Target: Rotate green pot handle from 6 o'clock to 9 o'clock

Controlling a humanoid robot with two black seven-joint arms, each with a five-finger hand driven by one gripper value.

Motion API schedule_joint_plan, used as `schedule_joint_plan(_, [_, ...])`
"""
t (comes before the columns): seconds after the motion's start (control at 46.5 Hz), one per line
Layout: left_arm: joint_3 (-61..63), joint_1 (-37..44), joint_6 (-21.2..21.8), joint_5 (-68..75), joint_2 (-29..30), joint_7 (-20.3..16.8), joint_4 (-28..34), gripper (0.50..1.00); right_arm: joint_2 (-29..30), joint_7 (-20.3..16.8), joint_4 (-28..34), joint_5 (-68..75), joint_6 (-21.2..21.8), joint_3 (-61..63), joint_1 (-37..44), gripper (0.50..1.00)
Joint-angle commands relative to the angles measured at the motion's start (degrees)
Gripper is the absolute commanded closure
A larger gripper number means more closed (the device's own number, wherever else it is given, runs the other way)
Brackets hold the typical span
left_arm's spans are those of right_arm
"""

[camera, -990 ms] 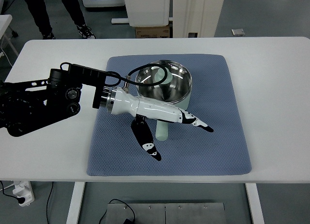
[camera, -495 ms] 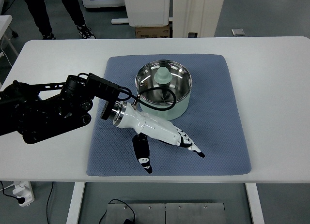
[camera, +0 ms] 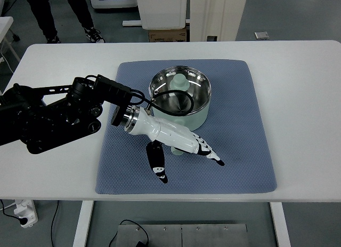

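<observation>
Sitting on the blue mat (camera: 234, 124), toward its far middle, is the green pot (camera: 181, 100): pale green outside, shiny steel inside. Contents: no loose item can be made out; a pale green rounded shape (camera: 180, 81) shows at the far inner wall, and whether it is an object or a reflection cannot be told. A black cable (camera: 160, 95) loops over the near-left rim.

Handle (camera: 176, 149): pale green, pointing toward the near edge; only its end shows below the left hand (camera: 178, 140), the rest is covered.

Left hand: white with black tips, lying across the handle just in front of the pot. Fingers (camera: 210, 155) stretched out toward the right, thumb (camera: 156, 164) pointing to the near edge; spread and flat, not closed around the handle. Whether the palm touches the handle cannot be told.

Mat rests on the white table (camera: 298, 87).

Left arm (camera: 48, 116): black, cut off at the picture's left edge.

Legs of a person (camera: 64, 15): beyond the table, cut off at the top.
</observation>
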Motion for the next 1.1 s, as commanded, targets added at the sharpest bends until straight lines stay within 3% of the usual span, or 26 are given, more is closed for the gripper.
schedule_joint_plan(0.0, [0.0, -0.8, -0.6, 0.5, -0.1, 0.0, 0.5, 0.500, 0.0, 0.0, 0.0, 0.0, 0.0, 0.1, 0.0, 0.500])
schedule_joint_plan(0.516, [0.3, -4.5, -7.7, 4.0, -1.0, 0.1, 1.0, 0.500, 0.0, 0.0, 0.0, 0.0, 0.0, 0.0, 0.0, 0.500])
schedule_joint_plan(1.076, [2.0, -6.1, -7.7, 6.7, -2.6, 0.0, 1.0, 0.500, 0.0, 0.0, 0.0, 0.0, 0.0, 0.0, 0.0, 0.500])
